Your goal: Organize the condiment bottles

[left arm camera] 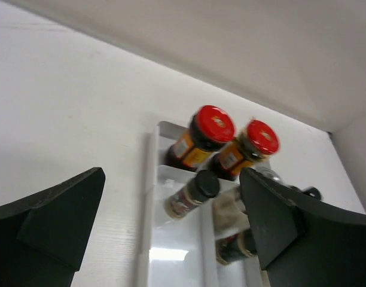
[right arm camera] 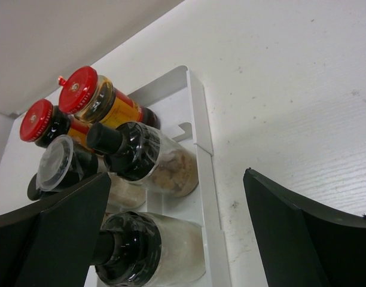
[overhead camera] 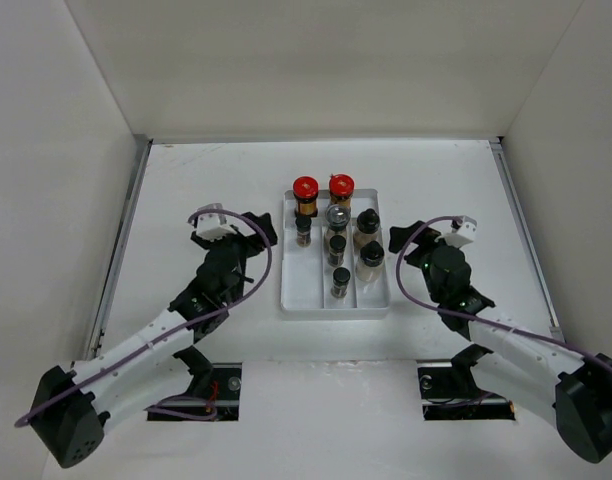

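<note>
The condiment bottles stand in a white divided tray point(overhead camera: 311, 300). Two amber jars with red lids point(overhead camera: 305, 192) point(overhead camera: 341, 188) are at its far end. A small dark black-capped jar point(overhead camera: 303, 230) is in the left lane. A clear-lidded jar point(overhead camera: 336, 216) and two dark jars point(overhead camera: 336, 248) point(overhead camera: 340, 282) fill the middle lane. Two beige-filled jars point(overhead camera: 367, 228) point(overhead camera: 371, 262) are in the right lane. My left gripper point(overhead camera: 261, 228) is open and empty, left of the tray. My right gripper point(overhead camera: 401, 248) is open and empty, right of the tray.
The left wrist view shows the tray's left rim point(left arm camera: 146, 197), the red-lidded jars point(left arm camera: 210, 128) and a dark jar point(left arm camera: 192, 192). The right wrist view shows the tray's right rim point(right arm camera: 198, 125) and the beige jars point(right arm camera: 165, 164) point(right arm camera: 171, 257). White walls enclose the table on three sides.
</note>
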Controlling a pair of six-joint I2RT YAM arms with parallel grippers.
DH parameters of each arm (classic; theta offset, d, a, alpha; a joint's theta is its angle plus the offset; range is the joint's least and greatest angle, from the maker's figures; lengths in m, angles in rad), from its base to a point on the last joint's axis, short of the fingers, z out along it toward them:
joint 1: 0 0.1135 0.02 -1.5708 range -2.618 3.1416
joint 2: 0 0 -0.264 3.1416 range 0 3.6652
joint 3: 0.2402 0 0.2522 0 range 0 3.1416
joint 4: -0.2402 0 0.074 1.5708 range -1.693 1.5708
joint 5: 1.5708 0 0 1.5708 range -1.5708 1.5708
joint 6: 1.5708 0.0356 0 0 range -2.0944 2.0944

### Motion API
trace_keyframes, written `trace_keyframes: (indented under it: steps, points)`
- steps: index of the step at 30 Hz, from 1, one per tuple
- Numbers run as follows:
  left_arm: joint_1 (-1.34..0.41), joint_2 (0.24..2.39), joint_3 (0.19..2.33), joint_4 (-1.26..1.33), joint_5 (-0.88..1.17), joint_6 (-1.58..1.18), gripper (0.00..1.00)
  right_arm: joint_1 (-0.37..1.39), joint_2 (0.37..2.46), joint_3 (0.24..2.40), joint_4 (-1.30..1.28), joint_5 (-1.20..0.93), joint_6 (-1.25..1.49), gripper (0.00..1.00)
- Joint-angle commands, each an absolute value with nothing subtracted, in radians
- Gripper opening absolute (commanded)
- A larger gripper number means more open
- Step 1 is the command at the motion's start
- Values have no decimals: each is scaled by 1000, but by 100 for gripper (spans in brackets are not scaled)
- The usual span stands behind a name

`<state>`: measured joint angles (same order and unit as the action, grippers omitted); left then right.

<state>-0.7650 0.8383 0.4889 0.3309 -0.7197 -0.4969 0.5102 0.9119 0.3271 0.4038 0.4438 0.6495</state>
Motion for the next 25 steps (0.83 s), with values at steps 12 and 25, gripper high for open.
trace_keyframes:
  steps: [12,25]
  points:
    - [-455,975,457,67,-624,-811,100,492,998,351,391,632,722,100]
    - [-499,954,427,149,-607,-807,100,435,918,387,293,511,747,53]
